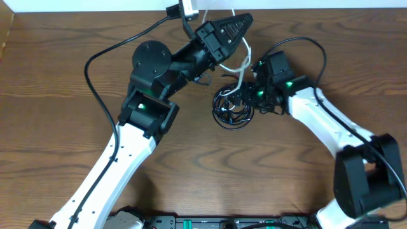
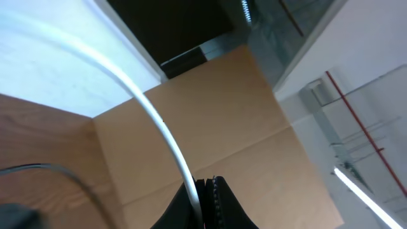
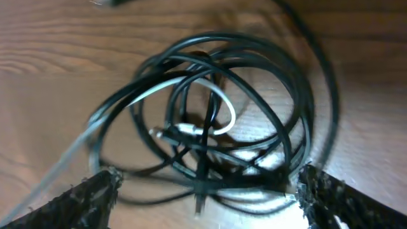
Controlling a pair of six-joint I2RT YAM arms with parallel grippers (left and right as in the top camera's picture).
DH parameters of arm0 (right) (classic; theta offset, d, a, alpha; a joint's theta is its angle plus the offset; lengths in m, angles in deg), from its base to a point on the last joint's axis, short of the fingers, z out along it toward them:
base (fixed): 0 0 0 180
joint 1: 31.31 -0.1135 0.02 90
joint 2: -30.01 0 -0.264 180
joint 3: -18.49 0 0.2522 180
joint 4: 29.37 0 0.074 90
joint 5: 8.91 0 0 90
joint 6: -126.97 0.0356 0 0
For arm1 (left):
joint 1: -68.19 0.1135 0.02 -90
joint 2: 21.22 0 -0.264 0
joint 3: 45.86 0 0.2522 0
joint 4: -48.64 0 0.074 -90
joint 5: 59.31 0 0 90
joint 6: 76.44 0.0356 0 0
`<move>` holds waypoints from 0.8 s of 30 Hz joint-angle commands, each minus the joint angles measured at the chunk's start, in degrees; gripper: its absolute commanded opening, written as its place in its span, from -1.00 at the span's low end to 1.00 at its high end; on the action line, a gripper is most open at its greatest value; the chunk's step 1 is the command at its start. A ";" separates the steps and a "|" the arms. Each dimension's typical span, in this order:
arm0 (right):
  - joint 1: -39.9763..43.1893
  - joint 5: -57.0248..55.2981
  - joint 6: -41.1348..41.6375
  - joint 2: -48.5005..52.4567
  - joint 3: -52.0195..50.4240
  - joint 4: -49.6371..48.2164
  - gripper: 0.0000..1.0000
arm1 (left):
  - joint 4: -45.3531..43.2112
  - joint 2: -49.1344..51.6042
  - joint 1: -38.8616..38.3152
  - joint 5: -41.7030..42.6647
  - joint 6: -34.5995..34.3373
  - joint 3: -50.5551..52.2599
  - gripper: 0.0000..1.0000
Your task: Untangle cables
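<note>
wood-grain table [image 1: 203, 166] bears black cables [image 1: 232, 109]; left claw [image 1: 247, 20] pinches white cable [image 2: 152, 121], right claw [image 3: 205, 180] apart; cardboard panel [image 2: 241, 127] behind

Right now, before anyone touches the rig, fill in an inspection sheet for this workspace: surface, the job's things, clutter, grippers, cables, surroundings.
Surface: wooden table, brown grain.
Job's things: black cables coiled in one tangle on the table; white cable loops through the tangle and runs up to the left arm.
Clutter: nothing seen.
Grippers: left gripper shut on the white cable; right gripper open, its fingers either side of the tangle.
Cables: thick black arm wires loop over the table beside each arm.
Surroundings: brown cardboard panel and pale wall, seen in the left wrist view.
</note>
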 commanded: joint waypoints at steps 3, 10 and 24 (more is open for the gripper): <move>-0.48 -0.83 2.19 6.08 0.76 -2.49 0.63 | -0.83 -4.42 -0.04 -1.68 -0.70 -2.03 -0.85; 0.66 -4.11 2.19 7.41 0.76 -1.60 -0.21 | -0.79 -9.03 2.97 -1.75 -0.70 -2.03 -0.85; 7.13 7.76 -3.28 6.75 0.87 2.29 -0.43 | 3.26 -15.91 10.69 -1.95 -0.48 -2.03 -0.85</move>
